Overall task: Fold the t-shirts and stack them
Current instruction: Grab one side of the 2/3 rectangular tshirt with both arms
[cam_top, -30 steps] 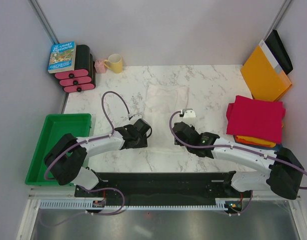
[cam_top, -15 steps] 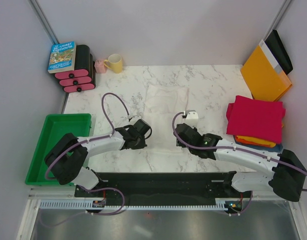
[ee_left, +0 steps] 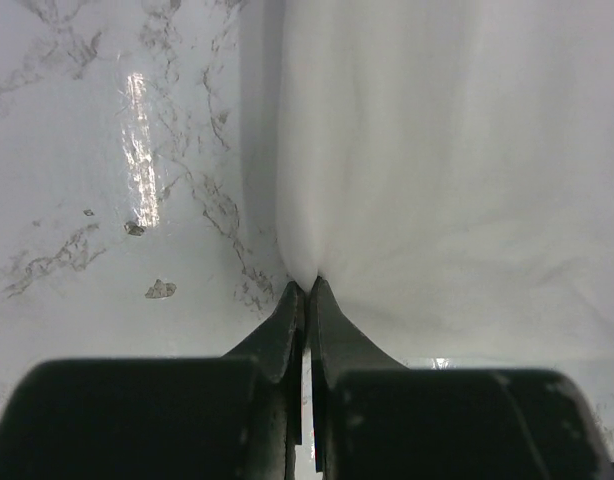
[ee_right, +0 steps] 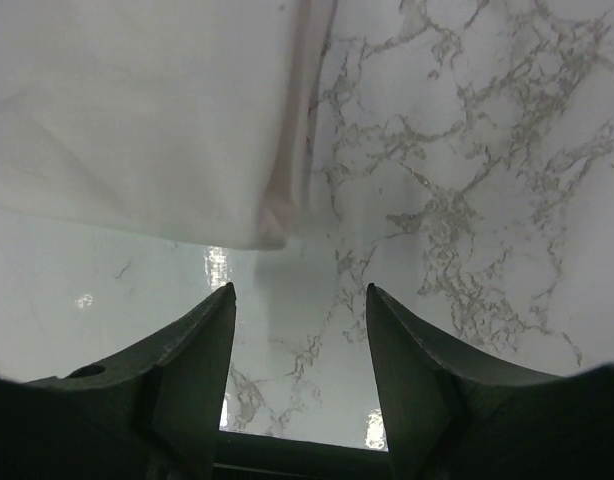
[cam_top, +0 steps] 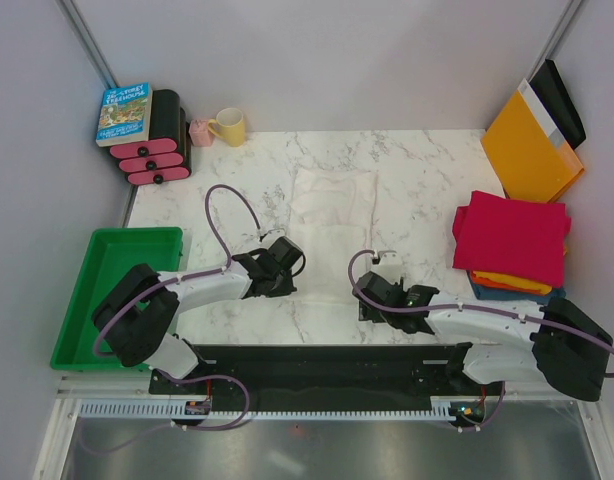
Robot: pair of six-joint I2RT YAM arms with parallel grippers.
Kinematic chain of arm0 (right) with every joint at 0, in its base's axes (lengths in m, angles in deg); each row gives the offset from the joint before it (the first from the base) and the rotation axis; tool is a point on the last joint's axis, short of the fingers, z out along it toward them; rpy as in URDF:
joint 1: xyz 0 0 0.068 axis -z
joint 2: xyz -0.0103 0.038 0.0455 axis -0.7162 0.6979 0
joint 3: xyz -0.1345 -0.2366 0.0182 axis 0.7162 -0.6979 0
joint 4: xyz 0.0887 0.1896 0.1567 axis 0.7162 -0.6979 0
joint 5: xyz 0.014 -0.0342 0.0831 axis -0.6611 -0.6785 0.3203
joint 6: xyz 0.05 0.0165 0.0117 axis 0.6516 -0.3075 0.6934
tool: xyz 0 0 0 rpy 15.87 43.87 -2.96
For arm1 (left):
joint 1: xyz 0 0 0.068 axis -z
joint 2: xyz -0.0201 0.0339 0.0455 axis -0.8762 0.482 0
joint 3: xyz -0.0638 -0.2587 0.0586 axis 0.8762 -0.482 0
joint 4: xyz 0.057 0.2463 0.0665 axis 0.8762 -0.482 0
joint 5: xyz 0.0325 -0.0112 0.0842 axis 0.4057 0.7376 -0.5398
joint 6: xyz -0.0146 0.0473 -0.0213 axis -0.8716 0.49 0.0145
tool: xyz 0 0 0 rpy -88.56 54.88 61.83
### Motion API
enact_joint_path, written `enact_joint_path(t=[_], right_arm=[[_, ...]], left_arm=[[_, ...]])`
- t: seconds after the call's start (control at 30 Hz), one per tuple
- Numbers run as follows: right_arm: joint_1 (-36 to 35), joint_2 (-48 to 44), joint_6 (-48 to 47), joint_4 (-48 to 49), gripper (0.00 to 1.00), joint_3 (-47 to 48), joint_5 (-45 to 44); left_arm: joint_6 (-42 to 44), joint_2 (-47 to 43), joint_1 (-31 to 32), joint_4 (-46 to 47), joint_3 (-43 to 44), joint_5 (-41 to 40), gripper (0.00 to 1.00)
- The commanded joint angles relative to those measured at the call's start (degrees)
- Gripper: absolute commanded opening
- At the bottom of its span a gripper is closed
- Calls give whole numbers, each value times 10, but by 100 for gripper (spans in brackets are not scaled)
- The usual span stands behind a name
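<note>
Backed off toward the near edge since a second ago, the right gripper [ee_right: 299,292] hangs spread and empty. Mid-table lies the white t-shirt [cam_top: 334,197], which looks thin, limp and light, and is best pinched at its near corners. The left gripper [ee_left: 307,290] is pressed shut on the left one.

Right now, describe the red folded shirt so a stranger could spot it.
On the marbled white tabletop, look to the right edge, in front of the leaning orange-yellow envelope. The crimson red folded cloth shirt lies on top of a small stack, covering an orange folded shirt whose edge peeks out beneath.
</note>
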State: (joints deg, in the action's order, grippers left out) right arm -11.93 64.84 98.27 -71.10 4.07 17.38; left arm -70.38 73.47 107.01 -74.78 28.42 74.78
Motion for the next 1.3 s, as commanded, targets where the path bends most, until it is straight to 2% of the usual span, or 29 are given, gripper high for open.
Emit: enact_joint_path(t=[0.0, 0.57, 0.73, 0.93, 1.1, 1.27], right_arm=[[-3, 16, 25, 36, 64, 6, -12], [10, 51, -5, 39, 65, 56, -70], [38, 84, -9, 68, 65, 43, -70], [63, 140, -5, 97, 62, 30, -28], [64, 144, 17, 100, 54, 1, 11], [63, 103, 42, 90, 38, -46, 49]], left_arm=[[-18, 26, 1, -14, -15, 18, 2], [-16, 11, 0, -21, -13, 8, 2], [-16, 11, 1, -21, -10, 9, 2], [-17, 7, 1, -22, -11, 7, 2], [-18, -6, 1, -26, -15, 2, 2], [-20, -14, 1, -28, -17, -4, 2]])
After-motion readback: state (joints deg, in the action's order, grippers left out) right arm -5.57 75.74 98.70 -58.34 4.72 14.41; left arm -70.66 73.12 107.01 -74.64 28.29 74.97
